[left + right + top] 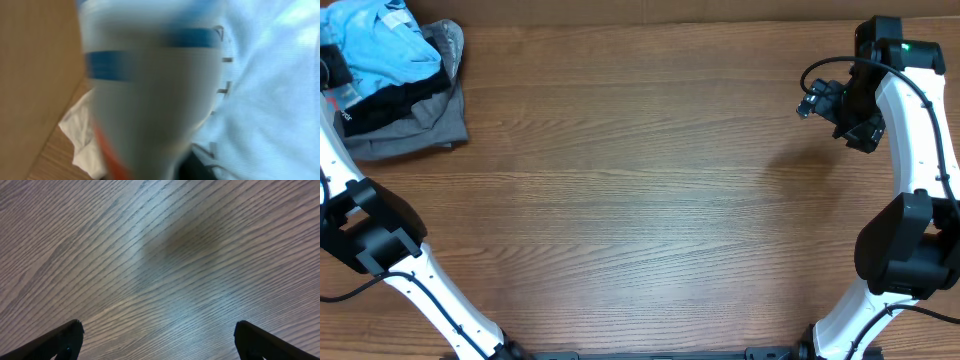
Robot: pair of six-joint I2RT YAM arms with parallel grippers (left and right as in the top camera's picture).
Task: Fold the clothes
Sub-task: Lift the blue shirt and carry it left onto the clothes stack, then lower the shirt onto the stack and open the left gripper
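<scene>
The clothes, a light sky-blue T-shirt (378,42), lie crumpled on top of a pile at the table's far left corner. My left gripper (327,68) is at the pile's left edge, half out of the overhead view. In the left wrist view the blue shirt (270,100) fills the right side. A blurred white cloth with blue and orange stripes hangs right against the lens and hides the jaws, so I cannot tell whether they hold it. My right gripper (820,100) hovers over bare wood at the far right. It (160,345) is open, with nothing between its fingertips (65,340).
Under the blue shirt lie a black garment (395,105) and a grey garment (425,130). A bit of white fabric (80,135) shows beside the wooden table (640,200). A brown wall (35,65) rises close at the left.
</scene>
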